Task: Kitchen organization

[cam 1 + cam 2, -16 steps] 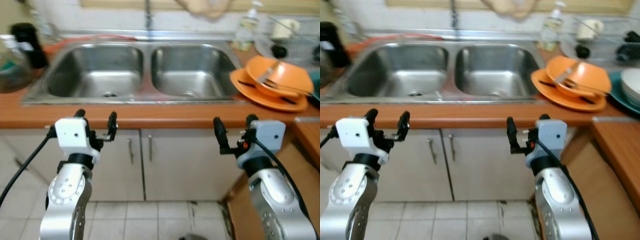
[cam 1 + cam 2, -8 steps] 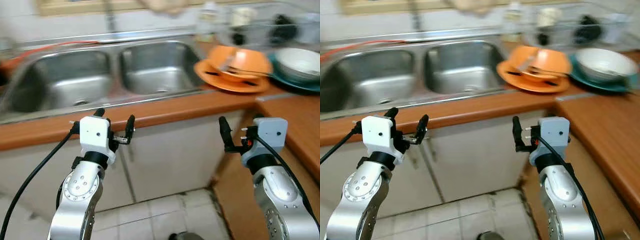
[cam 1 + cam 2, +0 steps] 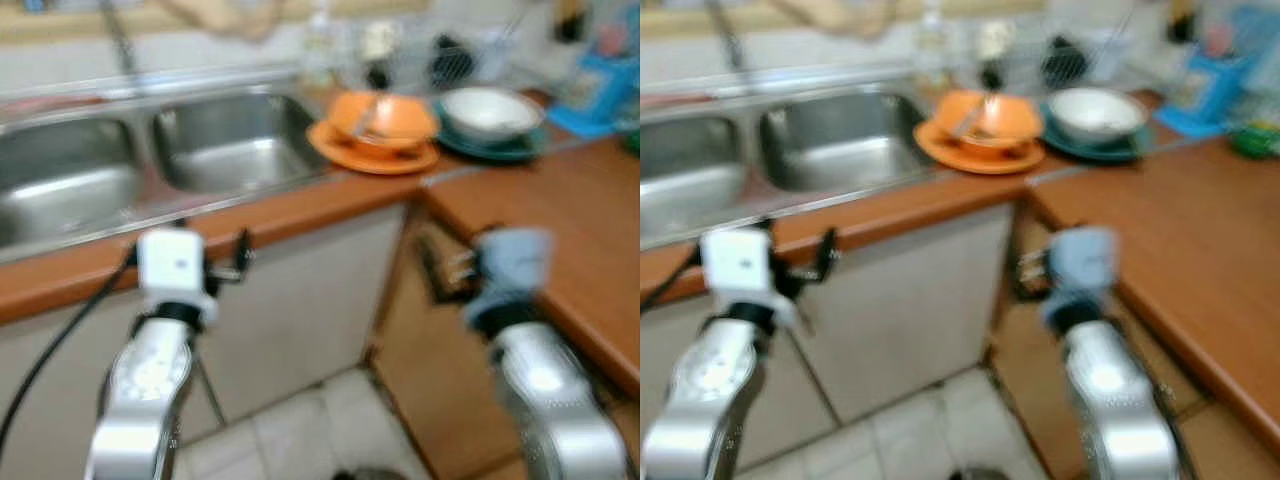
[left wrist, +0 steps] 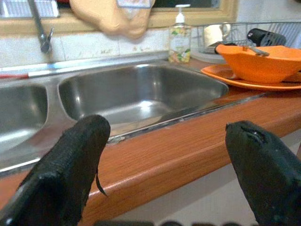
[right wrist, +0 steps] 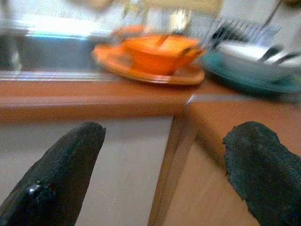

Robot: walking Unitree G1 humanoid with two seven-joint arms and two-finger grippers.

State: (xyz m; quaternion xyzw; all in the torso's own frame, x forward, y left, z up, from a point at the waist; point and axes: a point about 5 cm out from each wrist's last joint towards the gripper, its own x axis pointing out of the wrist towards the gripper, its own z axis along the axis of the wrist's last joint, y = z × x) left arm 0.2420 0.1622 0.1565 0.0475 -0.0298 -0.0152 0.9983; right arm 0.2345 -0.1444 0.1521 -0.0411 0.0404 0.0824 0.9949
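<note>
An orange bowl (image 3: 385,115) with a utensil in it rests on an orange plate (image 3: 350,152) to the right of the double sink (image 3: 230,150). Beside it a white bowl (image 3: 490,108) sits on a teal plate (image 3: 495,150). My left gripper (image 3: 212,250) is open and empty at the counter edge, in front of the right basin (image 4: 141,94). My right gripper (image 3: 462,262) is also open and empty, held low before the counter's corner (image 5: 188,101), with the orange bowl (image 5: 157,56) beyond it. The eye views are blurred.
A wooden counter (image 3: 560,220) runs along the right side. Behind the dishes stand a wire dish rack (image 4: 244,33) and a soap bottle (image 4: 179,42). A wooden cutting board hangs to the right of the faucet (image 4: 40,28). White cabinet doors (image 3: 300,300) and tiled floor (image 3: 300,430) lie below.
The whole picture has slid left, so the camera has swung right: the left basin has partly left view and the right counter and white bowl have come in. Both grippers stay open.
</note>
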